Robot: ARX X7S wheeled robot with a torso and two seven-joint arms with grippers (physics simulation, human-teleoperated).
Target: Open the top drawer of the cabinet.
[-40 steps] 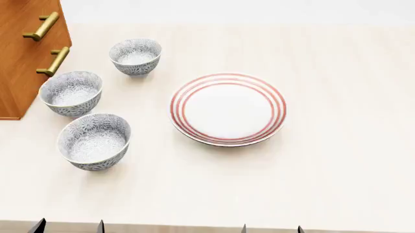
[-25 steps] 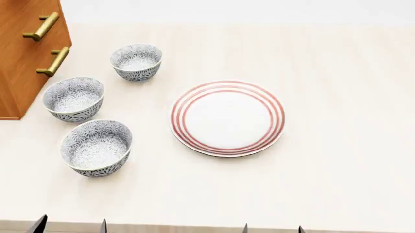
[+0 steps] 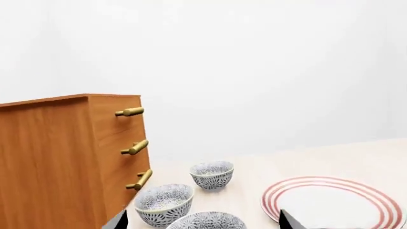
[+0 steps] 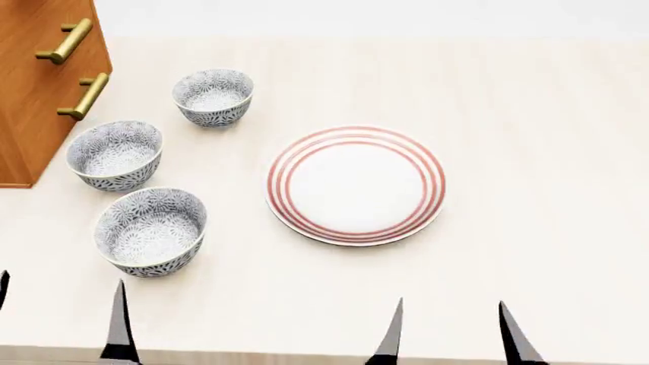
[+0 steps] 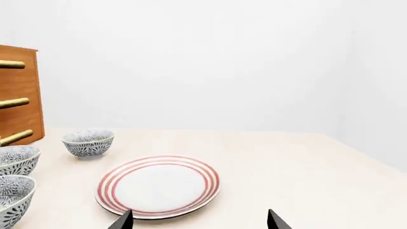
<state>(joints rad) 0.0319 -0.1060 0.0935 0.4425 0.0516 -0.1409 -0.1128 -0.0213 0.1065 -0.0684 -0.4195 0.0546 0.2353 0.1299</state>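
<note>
While your head camera looks straight down on the table (image 4: 527, 152), it catches only a corner of the cabinet (image 4: 36, 99) and two brass handles, so you cannot see the top drawer from there. Your left wrist camera fills that in: the cabinet stands tall ahead and to the left of your left gripper (image 3: 202, 223), with three bar handles stacked on its front, and the top drawer (image 3: 117, 114) sits flush and closed just under the cabinet's top edge, its top handle (image 3: 129, 112) well above and beyond the fingertips. Your right wrist camera shows only a sliver of that cabinet's edge far off to the left of your right gripper (image 5: 198, 221), with three handle ends poking into view.

Your left gripper's dark fingertips (image 4: 120, 323) are spread wide apart over the near table edge, holding nothing; in the head view one tip is cut by the frame's edge. Your right gripper's fingertips (image 4: 390, 334) are likewise spread and empty.

Three patterned bowls lie between your left gripper and the cabinet: the near bowl (image 4: 151, 230) just ahead of its tips, the middle bowl (image 4: 115, 153) beyond it, closest to the cabinet's front, and the far bowl (image 4: 213, 96) farther on. The red-ringed plate (image 4: 356, 185) rests ahead of your right gripper, slightly to its left, apart from the bowls. All three views show the pale wall (image 5: 190, 57) behind the table.
</note>
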